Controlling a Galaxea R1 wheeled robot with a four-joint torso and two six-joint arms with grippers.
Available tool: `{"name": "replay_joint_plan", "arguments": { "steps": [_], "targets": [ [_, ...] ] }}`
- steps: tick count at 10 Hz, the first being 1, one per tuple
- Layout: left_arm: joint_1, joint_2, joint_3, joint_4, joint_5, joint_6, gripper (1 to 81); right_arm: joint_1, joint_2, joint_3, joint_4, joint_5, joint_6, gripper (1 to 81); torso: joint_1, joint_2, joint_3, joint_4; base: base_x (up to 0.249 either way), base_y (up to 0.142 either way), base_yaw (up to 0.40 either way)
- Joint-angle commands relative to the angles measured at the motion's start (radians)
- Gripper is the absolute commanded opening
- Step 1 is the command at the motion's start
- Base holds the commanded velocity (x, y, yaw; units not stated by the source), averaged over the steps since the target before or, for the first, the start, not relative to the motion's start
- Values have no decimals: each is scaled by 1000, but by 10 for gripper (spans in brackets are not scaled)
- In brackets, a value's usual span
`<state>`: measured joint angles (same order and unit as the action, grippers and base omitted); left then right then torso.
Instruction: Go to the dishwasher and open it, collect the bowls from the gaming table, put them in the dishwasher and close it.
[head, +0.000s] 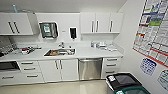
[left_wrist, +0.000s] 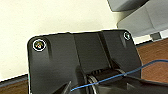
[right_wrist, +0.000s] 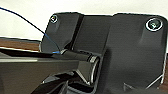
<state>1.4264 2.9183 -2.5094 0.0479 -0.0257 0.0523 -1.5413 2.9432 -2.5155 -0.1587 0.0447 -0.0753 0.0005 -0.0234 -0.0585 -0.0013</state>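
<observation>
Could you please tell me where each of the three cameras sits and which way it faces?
Head view: high on the robot, facing forward and down at a kitchenette with the closed brushed-steel dishwasher, a steel sink and a black-lidded bin; none of the robot's body shows.
Left wrist view: on the left arm's wrist, facing pale floor; the robot's dark plate shows.
Right wrist view: on the right wrist, facing a pale surface; its dark plate shows.
Shared: both wrist views show a thin blue cable and brown wood.
</observation>
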Motion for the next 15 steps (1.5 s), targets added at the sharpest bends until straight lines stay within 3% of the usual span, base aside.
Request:
{"name": "replay_joint_plan", "arguments": {
  "steps": [1,15],
  "targets": [
    [-53,-10,7,-5,52,1,811,39,-4,9,-8,-52,-3,811,0,0,0,0,68,0,0],
    [-53,-11,7,-6,52,1,811,39,-4,6,-8,-52,-3,811,0,0,0,0,68,0,0]
  ]
}}
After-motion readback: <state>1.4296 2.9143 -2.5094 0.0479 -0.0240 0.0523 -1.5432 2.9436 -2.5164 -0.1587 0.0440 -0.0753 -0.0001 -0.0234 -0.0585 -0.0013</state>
